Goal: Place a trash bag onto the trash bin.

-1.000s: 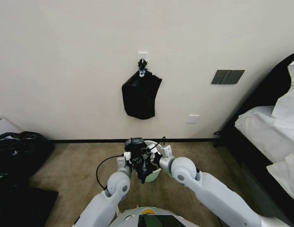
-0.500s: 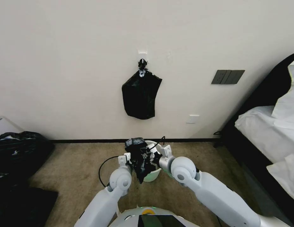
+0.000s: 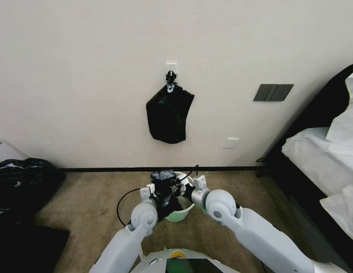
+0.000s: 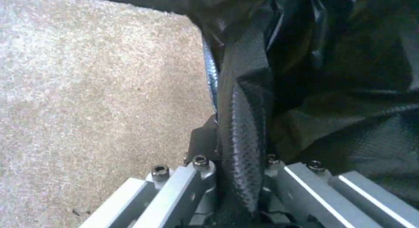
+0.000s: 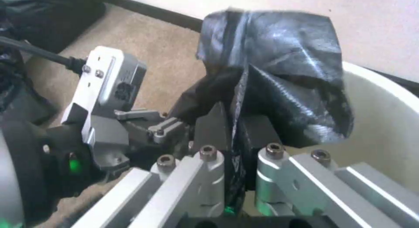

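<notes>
Nearest, both arms reaching forward and meeting over the carpet [image 3: 89,204]. Left pincer [image 3: 160,196] clamped on a fold of the trash bag [image 3: 165,189], black film pinched tight between the fingers [image 4: 205,146] in the left wrist view. Right pincer [image 3: 181,188] likewise clamped on the trash bag, a strip of plastic caught between its fingers [image 5: 214,129] in the right wrist view, the left pincer's body just beside. Bag bunched and crinkled between the two pincers, upper part puffed above the trash bin [image 3: 182,212], lower part hanging down over the bin's near-left rim and partly inside the opening; rim not wrapped. Trash bin upright on the carpet, just ahead of the arms, near the baseboard. Farther left, big black sacks [image 3: 21,185] heaped on the floor by the wall. Farther right, a bed [image 3: 320,159] with white bedding. On the wall behind, a flat black bag bundle [image 3: 168,117] hanging from a hook [image 3: 170,66], knotted at its top, well above the bin; a dark switch plate [image 3: 273,92] to its right.
</notes>
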You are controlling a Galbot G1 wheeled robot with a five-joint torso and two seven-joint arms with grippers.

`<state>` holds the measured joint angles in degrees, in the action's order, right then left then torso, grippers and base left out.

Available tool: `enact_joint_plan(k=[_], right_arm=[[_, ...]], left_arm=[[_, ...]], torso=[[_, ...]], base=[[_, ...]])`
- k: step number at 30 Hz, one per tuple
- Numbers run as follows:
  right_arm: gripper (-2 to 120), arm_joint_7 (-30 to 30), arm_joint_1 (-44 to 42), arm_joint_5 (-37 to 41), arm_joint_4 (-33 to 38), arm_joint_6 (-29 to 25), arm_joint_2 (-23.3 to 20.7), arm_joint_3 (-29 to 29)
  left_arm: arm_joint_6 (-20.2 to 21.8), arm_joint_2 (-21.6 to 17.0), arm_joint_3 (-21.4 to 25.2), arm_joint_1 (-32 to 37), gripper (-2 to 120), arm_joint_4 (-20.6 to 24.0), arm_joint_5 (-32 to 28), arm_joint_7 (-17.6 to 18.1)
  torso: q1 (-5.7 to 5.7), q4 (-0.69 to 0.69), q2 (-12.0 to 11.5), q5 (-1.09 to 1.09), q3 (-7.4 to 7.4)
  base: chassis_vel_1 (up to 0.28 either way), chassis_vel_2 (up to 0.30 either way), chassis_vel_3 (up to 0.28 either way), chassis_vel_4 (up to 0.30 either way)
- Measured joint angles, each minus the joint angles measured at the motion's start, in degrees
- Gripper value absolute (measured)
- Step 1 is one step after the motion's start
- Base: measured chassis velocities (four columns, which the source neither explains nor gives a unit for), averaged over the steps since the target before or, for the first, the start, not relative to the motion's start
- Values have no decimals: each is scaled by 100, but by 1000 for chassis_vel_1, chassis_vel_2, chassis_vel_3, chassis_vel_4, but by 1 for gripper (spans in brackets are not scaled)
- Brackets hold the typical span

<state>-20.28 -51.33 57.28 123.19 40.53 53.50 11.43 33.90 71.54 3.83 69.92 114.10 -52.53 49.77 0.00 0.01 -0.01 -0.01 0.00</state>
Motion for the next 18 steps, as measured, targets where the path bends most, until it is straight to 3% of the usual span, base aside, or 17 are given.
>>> enact_joint_plan(k=[10,13,18], right_arm=[[6,-121,-328,152,264,-2,-39,-442],[6,-159,-554,328,447,-3,-146,-902],[6,-173,-799,417,577,-5,-225,-1276]], left_arm=[[-401,-32,347,180,3,297,-161,-42],[-706,-154,701,354,3,577,-349,-230],[-835,-208,1027,489,3,832,-648,-294]], torso=[[0,-1,0,1,0],[0,-1,0,1,0],[0,-1,1,0,0]], base=[[0,0,0,0],[0,0,0,0],[0,0,0,0]])
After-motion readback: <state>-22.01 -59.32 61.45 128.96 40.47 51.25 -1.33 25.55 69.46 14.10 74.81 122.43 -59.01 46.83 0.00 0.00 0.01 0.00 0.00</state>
